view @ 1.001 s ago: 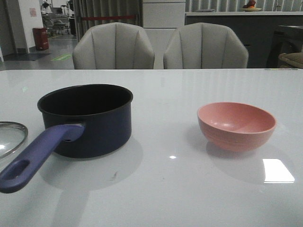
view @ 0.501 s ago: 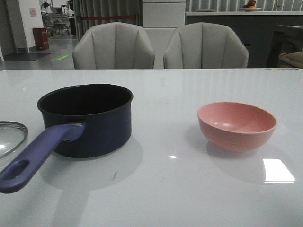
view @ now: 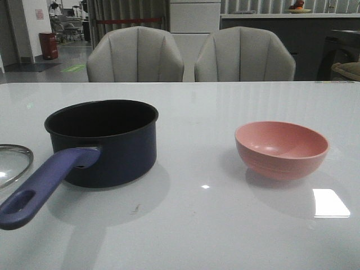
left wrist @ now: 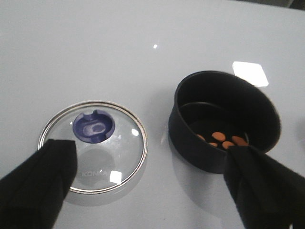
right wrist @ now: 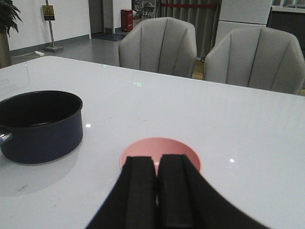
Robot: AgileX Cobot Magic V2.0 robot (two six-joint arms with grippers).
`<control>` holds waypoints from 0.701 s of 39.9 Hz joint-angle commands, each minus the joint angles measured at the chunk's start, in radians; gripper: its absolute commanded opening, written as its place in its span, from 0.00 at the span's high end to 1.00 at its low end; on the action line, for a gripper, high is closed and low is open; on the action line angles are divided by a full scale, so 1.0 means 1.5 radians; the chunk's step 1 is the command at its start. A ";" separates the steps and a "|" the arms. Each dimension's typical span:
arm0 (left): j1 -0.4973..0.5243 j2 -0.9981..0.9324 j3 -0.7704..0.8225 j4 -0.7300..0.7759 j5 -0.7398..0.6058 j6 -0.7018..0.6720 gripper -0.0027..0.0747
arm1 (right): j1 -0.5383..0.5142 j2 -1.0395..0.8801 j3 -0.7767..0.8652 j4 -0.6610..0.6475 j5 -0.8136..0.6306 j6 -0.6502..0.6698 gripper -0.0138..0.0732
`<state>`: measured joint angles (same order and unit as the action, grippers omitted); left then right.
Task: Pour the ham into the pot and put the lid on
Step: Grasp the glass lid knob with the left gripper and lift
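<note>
I am recording nothing shifting over the last second: the ham (left wrist: 221,138) is already lying in the pot (view: 101,143), the lid (left wrist: 93,145) is resting just beside it under my spread, empty left gripper (left wrist: 150,157), the right gripper (right wrist: 157,164) is hanging pinched on nothing short of the pink bowl (view: 281,149), and nothing is obstructing the covering.

An office-like showroom: a glossy white table (view: 225,225), upholstered chairs (view: 135,56) and a corridor sign stand (right wrist: 49,19).
</note>
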<state>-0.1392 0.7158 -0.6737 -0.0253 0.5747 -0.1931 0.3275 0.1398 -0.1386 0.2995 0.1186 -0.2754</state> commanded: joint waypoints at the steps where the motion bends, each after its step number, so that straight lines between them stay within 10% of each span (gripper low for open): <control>1: 0.021 0.079 -0.046 -0.002 -0.028 -0.012 0.11 | 0.001 0.006 -0.018 0.004 -0.055 -0.005 0.66; 28: 0.083 0.550 -0.353 0.007 0.189 -0.012 0.11 | 0.001 0.006 -0.018 0.004 -0.055 -0.005 0.66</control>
<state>-0.0159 1.5212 -1.1081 -0.0170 0.8266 -0.2011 0.3275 0.1398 -0.1373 0.2995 0.1186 -0.2754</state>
